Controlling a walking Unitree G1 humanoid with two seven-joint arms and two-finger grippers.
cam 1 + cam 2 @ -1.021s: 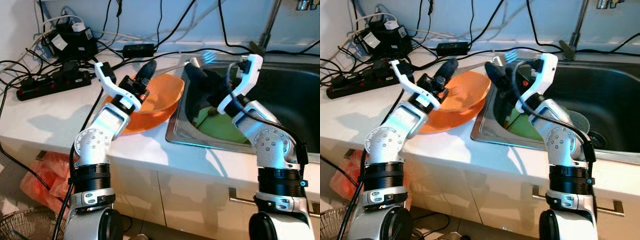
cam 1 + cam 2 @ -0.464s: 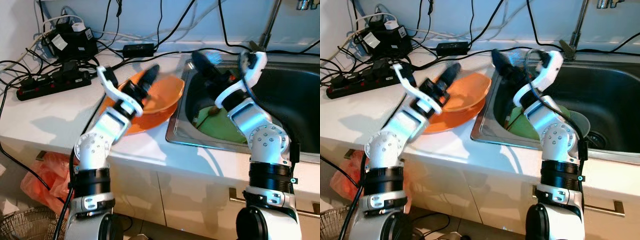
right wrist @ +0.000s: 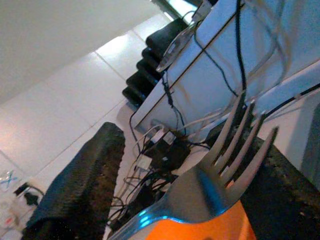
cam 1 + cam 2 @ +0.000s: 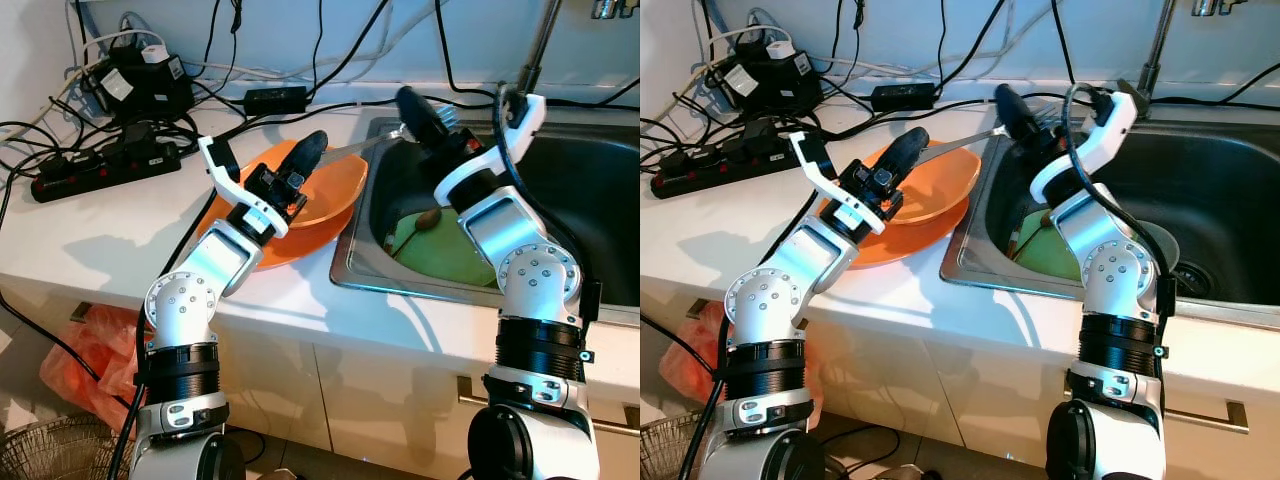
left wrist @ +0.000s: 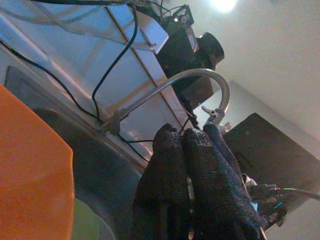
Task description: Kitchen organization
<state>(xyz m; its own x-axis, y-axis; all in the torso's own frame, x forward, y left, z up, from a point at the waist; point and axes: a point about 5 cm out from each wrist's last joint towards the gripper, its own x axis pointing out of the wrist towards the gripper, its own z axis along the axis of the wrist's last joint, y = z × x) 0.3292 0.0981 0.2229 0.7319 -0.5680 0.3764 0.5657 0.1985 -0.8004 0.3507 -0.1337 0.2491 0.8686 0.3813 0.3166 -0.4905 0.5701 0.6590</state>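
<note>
A silver fork (image 4: 360,143) spans the gap between my two grippers, above the orange bowl (image 4: 335,185) and the sink's left edge. My left gripper (image 4: 308,152) is shut on the handle end; its fingers (image 5: 170,150) are pressed together in the left wrist view. At the tine end, my right gripper (image 4: 415,108) stands open. In the right wrist view the fork's tines (image 3: 235,145) lie between its spread fingers (image 3: 80,185), against one of them. The bowl sits on an orange plate (image 4: 300,240) on the white counter.
The steel sink (image 4: 345,265) holds a green plate (image 4: 450,250) and a clear cup (image 4: 1155,245). A faucet (image 4: 540,45) rises behind it. Power strips (image 4: 100,165), adapters and black cables crowd the counter's back left. An orange bag (image 4: 85,350) lies on the floor.
The fork has shifted slightly to the right. My left gripper stayed at its height over the bowl and now holds the handle; the right fingers have spread.
</note>
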